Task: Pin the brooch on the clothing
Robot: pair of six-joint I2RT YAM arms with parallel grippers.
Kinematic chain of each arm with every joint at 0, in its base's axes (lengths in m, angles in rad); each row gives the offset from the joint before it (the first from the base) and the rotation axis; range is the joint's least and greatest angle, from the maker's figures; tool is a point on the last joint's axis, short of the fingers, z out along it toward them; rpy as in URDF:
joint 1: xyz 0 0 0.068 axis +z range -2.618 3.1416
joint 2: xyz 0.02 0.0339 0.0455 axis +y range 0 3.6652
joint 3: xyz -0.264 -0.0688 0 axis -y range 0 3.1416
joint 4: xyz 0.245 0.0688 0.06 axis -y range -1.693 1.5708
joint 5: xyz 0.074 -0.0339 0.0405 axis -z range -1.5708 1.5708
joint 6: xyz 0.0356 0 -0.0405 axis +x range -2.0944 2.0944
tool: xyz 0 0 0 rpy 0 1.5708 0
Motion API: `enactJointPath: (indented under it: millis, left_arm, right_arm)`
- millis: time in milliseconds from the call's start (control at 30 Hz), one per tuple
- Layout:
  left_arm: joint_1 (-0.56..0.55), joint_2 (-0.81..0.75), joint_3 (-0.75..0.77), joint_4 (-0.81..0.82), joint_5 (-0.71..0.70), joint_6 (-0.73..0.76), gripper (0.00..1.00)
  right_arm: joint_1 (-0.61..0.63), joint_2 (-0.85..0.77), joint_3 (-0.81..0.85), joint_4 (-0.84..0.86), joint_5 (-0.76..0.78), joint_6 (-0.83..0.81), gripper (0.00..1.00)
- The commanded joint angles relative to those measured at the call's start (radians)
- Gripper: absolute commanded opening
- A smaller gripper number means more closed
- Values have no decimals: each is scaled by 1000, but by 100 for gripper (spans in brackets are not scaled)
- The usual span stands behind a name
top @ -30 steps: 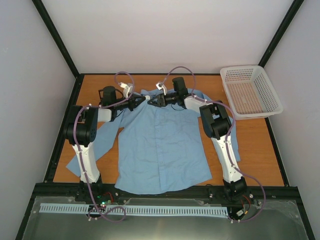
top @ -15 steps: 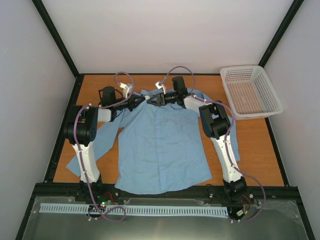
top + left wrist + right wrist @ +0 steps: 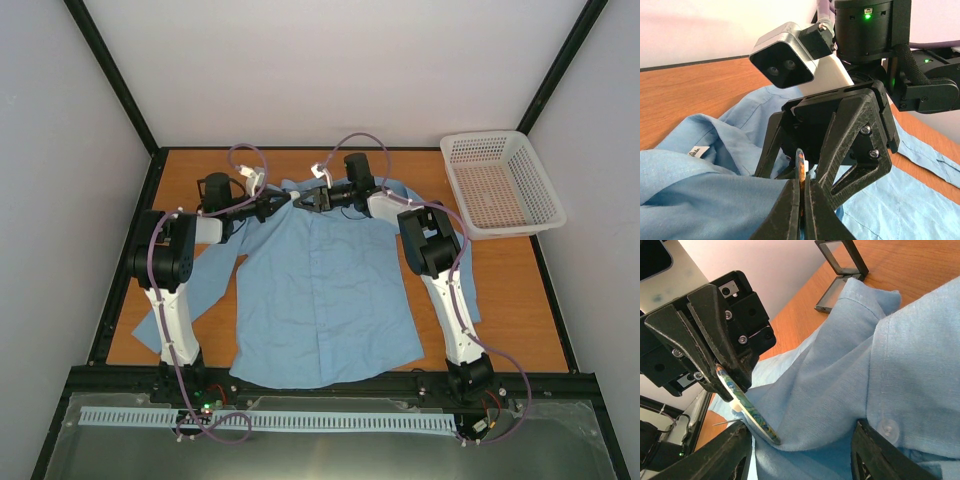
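You are at the step of bringing the brooch (image 3: 747, 412) to the cloth, so go slowly here. Your left end effector (image 3: 803, 192) is closed on the brooch and holds it by the edge, like a coin standing up. Your right end effector (image 3: 800, 435) has its fingers wide apart, with shirt fabric lying between them, and it grips nothing.

I think the good way is this. First close the right one on a fold of the shirt (image 3: 325, 290) just beside the collar (image 3: 695, 127), so the cloth is tight and cannot slide. Then push the brooch along the cloth, not down into the tabletop (image 3: 200, 170). A thin pin seems to stand out under the disc, but it is too small to be sure, so check its direction before you push.

The brooch is right at the collar. Its lower edge touches the blue fabric or almost touches it; I cannot tell which. It sits between the left fingers, just in front of the open right ones.
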Motion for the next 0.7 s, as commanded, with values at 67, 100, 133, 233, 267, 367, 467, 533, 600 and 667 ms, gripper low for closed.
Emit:
enactJointPath:
  millis: [67, 100, 133, 233, 267, 367, 467, 533, 600, 667]
  left_arm:
    - [-10, 20, 16, 0, 73, 6, 1]
    - [-10, 20, 15, 1, 74, 6, 1]
    - [-10, 20, 15, 1, 74, 7, 1]
    - [-10, 19, 13, 3, 80, 9, 1]
    - [-10, 17, 12, 4, 81, 10, 1]
    - [-12, 8, 4, 6, 82, 27, 1]
    - [-14, 1, -3, 14, 87, 37, 1]
    - [-17, -4, -11, 24, 89, 44, 1]
    - [-21, -8, -15, 21, 86, 55, 1]
    - [-21, -11, -15, 13, 85, 65, 1]
  right_arm:
    - [5, 12, 50, -28, -10, -72, 54]
    - [6, 12, 50, -29, -11, -73, 54]
    - [6, 12, 50, -28, -8, -71, 55]
    - [6, 23, 67, -30, -2, -64, 55]
    - [5, 29, 73, -32, -2, -59, 54]
    - [6, 42, 88, -30, -3, -44, 51]
    - [6, 48, 95, -32, 1, -39, 47]
    - [6, 55, 103, -35, -1, -35, 46]
    - [6, 60, 111, -45, -4, -36, 45]
    - [6, 61, 114, -57, 1, -46, 44]
